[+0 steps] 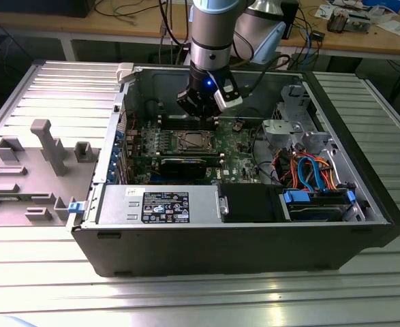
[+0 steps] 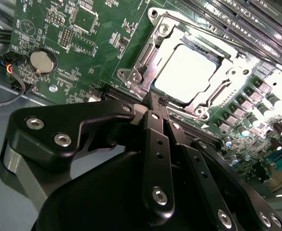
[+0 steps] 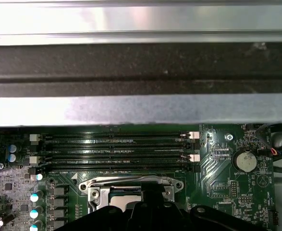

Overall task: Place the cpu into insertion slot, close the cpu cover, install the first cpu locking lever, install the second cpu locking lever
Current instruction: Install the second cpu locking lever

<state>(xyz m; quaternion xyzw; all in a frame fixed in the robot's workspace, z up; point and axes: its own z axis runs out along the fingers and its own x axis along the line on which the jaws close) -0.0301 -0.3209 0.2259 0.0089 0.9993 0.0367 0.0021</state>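
Exterior view
Case: we see an open computer case (image 1: 254, 238) lying on a ribbed metal table (image 1: 186, 300), with a grey fixture (image 1: 36, 170) toward the exterior view's left.
Arm: it comes down from above into the case; the gripper (image 1: 198, 109) hangs over the far edge of the green board (image 1: 240, 146).
Slot: the slot (image 1: 194, 142) sits mid-board, just in front of the gripper; its centre looks grey and metallic.
Other parts: a grey power supply (image 1: 159, 204) and a black drive box (image 1: 251, 202) lie along the near wall; orange and blue cables (image 1: 309, 170) are bundled on the exterior view's right.

Second wrist view
Gripper: we see the black fingers (image 2: 155, 144) pressed together to a narrow tip, the gripper (image 2: 153, 98) pinching nothing.
Tip: it sits at the edge of the cover (image 2: 138, 65), close to or touching it; we cannot tell which.
Cpu: the cpu (image 2: 186, 72) lies flat in the slot, its bright face showing through the cover's window.
Cover: lowered over the cpu, framing it.
Coin cell: a round battery (image 2: 41, 61) sits on the board, well apart from the slot.

First wrist view
Memory slots: four long black slots (image 3: 116, 149) run between the case wall (image 3: 141, 62) and the cover (image 3: 92, 187).
Gripper: its dark body (image 3: 150, 211) covers part of the socket.
Battery: beside the memory slots' end (image 3: 244, 160).
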